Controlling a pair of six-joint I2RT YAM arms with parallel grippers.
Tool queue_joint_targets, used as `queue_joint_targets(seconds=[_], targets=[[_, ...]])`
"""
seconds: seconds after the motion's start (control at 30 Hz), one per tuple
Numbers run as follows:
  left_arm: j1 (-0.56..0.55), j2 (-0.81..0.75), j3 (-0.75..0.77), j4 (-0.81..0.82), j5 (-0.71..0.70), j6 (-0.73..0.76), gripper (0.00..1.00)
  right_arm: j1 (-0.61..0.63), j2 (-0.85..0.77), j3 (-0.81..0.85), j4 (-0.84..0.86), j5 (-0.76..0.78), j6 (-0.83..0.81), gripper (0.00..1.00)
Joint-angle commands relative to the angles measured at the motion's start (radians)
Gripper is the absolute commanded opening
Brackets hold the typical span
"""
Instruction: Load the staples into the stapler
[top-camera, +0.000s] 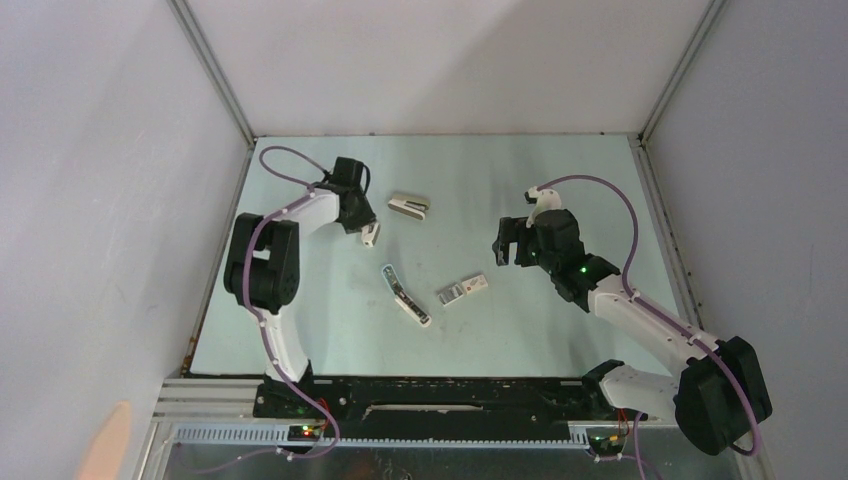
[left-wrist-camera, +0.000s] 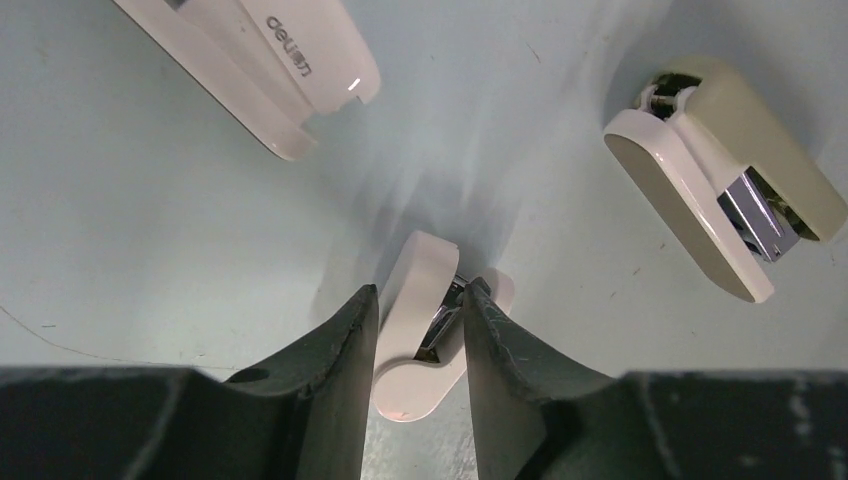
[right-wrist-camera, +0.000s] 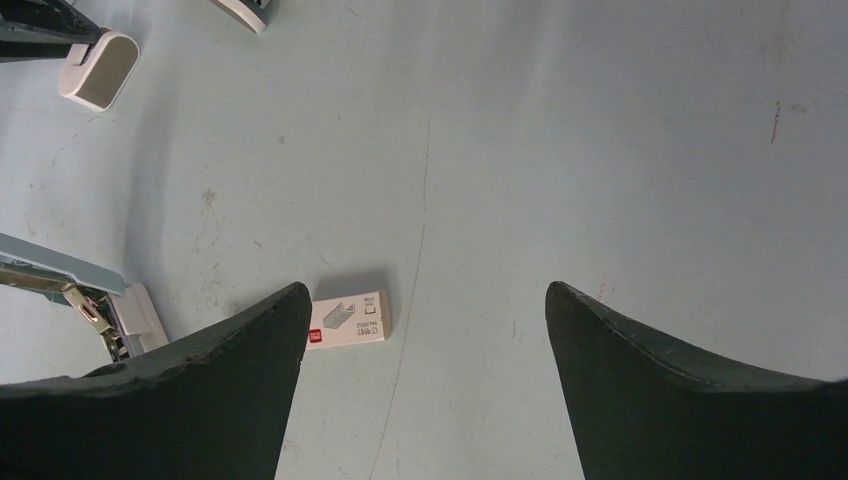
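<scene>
The stapler (top-camera: 405, 295), slim and pale bluish, lies opened out at the table's middle; its hinged end shows in the right wrist view as the stapler (right-wrist-camera: 85, 290). The staples, a small white box (top-camera: 462, 290), lie just to its right. In the right wrist view the box (right-wrist-camera: 348, 320) sits beside the left fingertip of my right gripper (right-wrist-camera: 425, 300). This gripper (top-camera: 510, 245) hovers wide open and holds nothing. My left gripper (left-wrist-camera: 422, 288) is at the back left, its fingers pressed on both sides of a small white stub (left-wrist-camera: 410, 385). It is apart from the stapler.
A beige wedge-shaped stapler (left-wrist-camera: 720, 170) (top-camera: 410, 205) lies to the right of the left gripper. A white wedge stapler marked "deli" (left-wrist-camera: 290, 60) lies ahead of it to the left. Grey walls enclose the pale green table (top-camera: 560, 330).
</scene>
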Motion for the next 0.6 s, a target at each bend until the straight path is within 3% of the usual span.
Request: queue_joint_targets(seconds=[0.0,0.17,0.37,0.57], targets=[[-0.009,-0.036,-0.008,-0.002,-0.006,-0.001,0.41,0.004,0.000,0.003,0.046,-0.008,0.013,0.89],[-0.011,-0.039,-0.014,0.009,0.017,-0.001,0.35,0.004,0.003,0.003,0.046,-0.008,0.013,0.89],[-0.012,-0.083,-0.039,0.026,0.014,0.009,0.06,0.003,0.016,0.003,0.055,-0.023,0.014,0.89],[-0.029,-0.135,-0.068,0.065,0.001,0.037,0.00,-0.003,0.043,0.004,0.079,-0.072,0.019,0.89]])
